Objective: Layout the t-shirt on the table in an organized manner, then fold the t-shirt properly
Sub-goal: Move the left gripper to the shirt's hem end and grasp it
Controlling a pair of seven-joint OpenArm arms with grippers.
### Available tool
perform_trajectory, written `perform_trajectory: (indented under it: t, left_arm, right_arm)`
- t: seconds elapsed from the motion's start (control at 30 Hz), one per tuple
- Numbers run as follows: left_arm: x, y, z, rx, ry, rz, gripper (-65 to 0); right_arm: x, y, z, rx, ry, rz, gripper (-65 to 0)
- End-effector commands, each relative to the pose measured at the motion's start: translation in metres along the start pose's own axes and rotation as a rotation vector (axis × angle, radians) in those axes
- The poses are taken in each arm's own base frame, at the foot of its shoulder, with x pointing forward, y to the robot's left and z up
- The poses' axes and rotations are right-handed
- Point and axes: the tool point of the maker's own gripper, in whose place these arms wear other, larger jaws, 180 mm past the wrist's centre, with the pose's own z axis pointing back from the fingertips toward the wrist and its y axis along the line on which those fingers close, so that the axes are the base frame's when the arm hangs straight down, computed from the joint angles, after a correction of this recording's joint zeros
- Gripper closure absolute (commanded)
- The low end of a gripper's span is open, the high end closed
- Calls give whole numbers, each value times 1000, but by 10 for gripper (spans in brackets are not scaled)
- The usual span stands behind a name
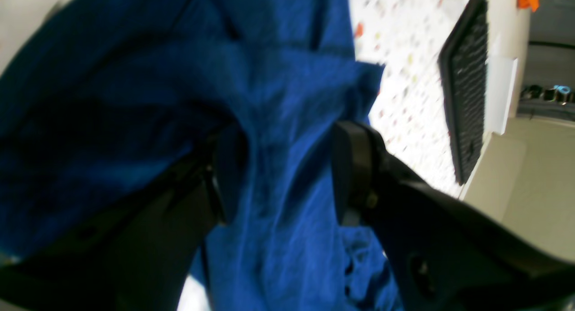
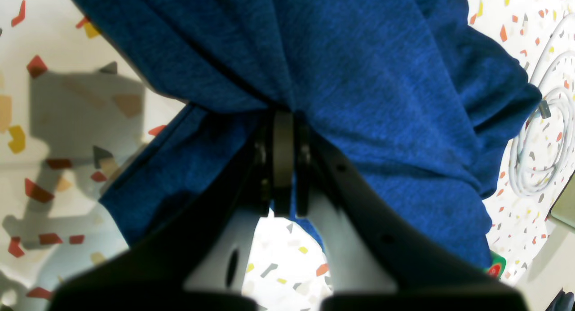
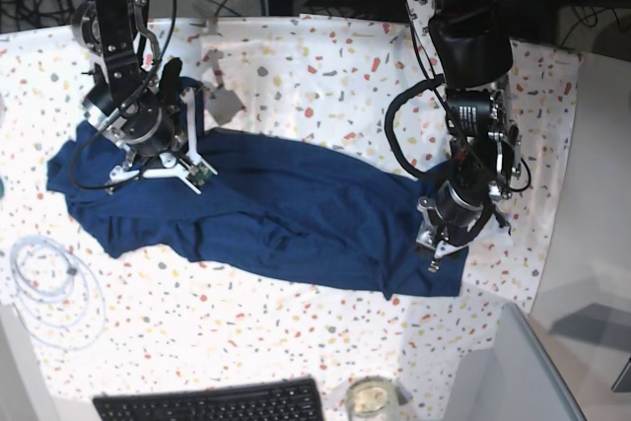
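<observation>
Across the middle of the white bench (image 3: 296, 66) with its red, orange, grey and yellow flecks: one plain dark navy-blue soft fabric t-shirt (image 3: 286, 214), rumpled, stretched lengthwise between my two arms.

Item, my right claw (image 2: 283, 167): at the shirt's end toward the base view's left, pads pressed together on a gathered ridge of the cloth, folds fanning away from the pinch.

Item, my left claw (image 1: 280, 171): at the shirt's opposite end, pads standing apart with a loose fold of blue fabric running between them; the wrist picture is blurred, so contact with the pads is uncertain.

Item, coiled white cable (image 3: 49, 288): on the bench, beside the shirt's right-claw end, apart from it.

Item, black computer keyboard (image 3: 212, 403): at the bench's near edge, well apart from the shirt.
</observation>
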Motion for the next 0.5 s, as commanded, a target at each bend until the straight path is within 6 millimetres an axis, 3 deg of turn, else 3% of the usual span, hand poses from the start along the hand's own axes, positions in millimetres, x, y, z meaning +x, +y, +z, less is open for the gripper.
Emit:
perform_trajectory:
  t: [0.0,0.17,0.3,0.47]
  left_arm:
    - [13,-22,-2,-50,-26,-9,-298]
    - [15,-27,-5,-45,-22,2,-298]
    - [22,-12,1,61,-46,72,-296]
    - [31,-9,-2,98,-50,84,-296]
  right_arm:
    - [10,-9,3,-22,-33,-4,0]
    - [10,-9,3,-22,-33,-4,0]
    - [9,-8,2,-20,-30,-4,0]
    - [9,-8,2,-20,-30,-4,0]
